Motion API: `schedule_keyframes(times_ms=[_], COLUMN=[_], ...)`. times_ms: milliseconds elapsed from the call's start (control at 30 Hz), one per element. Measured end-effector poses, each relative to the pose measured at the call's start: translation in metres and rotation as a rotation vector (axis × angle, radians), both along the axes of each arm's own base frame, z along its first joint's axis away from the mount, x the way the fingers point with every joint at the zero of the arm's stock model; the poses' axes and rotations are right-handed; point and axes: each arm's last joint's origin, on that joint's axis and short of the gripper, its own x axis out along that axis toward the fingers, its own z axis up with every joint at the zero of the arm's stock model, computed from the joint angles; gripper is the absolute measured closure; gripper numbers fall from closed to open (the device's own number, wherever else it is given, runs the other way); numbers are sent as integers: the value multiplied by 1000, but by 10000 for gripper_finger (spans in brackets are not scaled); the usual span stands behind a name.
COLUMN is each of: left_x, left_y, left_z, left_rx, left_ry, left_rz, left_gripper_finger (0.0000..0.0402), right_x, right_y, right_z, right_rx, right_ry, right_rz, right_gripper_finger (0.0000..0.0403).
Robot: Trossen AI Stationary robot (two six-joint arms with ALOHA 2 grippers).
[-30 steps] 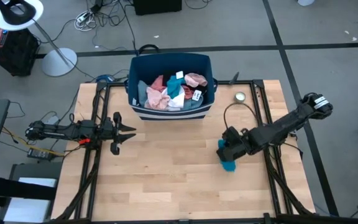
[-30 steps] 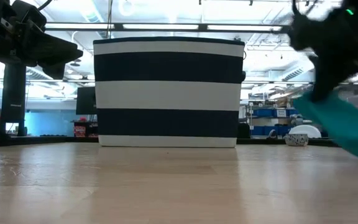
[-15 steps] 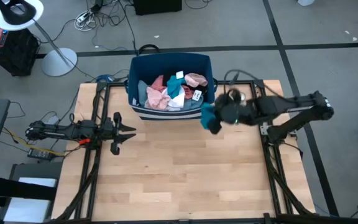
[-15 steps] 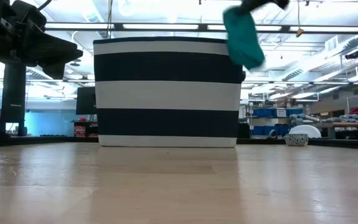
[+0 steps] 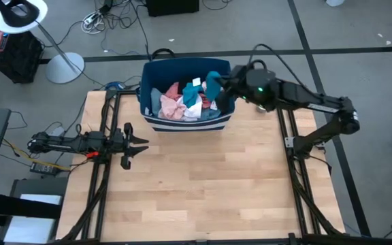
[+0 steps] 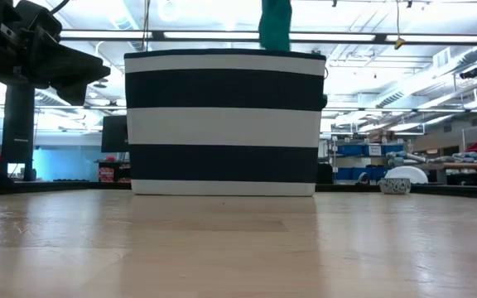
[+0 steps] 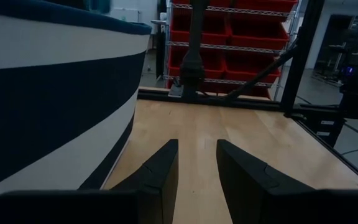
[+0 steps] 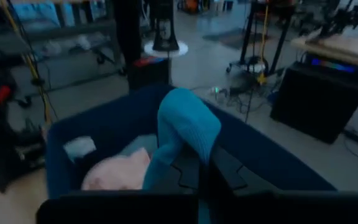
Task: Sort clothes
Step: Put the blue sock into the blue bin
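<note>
A teal sock (image 5: 213,84) hangs over the right part of the navy, white-striped bin (image 5: 156,73), with my right gripper (image 5: 225,86) shut on it. In the low view the sock (image 6: 276,25) shows just above the bin's rim (image 6: 226,53). Inside the bin lie other clothes, among them a coral-pink piece (image 5: 171,103) and white and teal items. My left gripper (image 5: 139,142) waits open at the table's left, level, beside the bin's striped wall (image 7: 48,99). My right gripper holds the teal sock pinched between its two fingers, at a bend in the sock (image 8: 188,127) that bulges up over the fingertips. The fingers reach in from the table's right, nearly level. The sock's free end (image 8: 157,165) hangs below, clear of the clothes in the bin.
The bin stands at the table's far edge, in the middle. A small round tin (image 6: 396,185) sits at the far right, behind the right arm (image 5: 305,102). Bare wood (image 5: 196,184) stretches from the bin to the near edge.
My right gripper has risen from the table's right middle and swung toward the far edge and left, to above the bin, levelling out as it went. The teal sock went with it, lifted clear of the table, and now hangs over the bin.
</note>
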Motion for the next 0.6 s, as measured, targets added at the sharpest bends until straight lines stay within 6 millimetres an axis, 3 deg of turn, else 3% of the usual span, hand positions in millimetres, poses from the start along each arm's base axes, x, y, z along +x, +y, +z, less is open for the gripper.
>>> schedule_keyframes(times_ms=[300, 600], left_x=[0, 0], left_y=[0, 0], left_z=[0, 0], left_rx=[0, 0], left_ry=[0, 0], left_rz=[0, 1], left_gripper_finger=[287, 286], right_x=[44, 80], right_y=[-51, -99], right_z=[-50, -119], right_rx=[89, 232], right_ry=[147, 314], right_rz=[6, 20], right_gripper_finger=[399, 399])
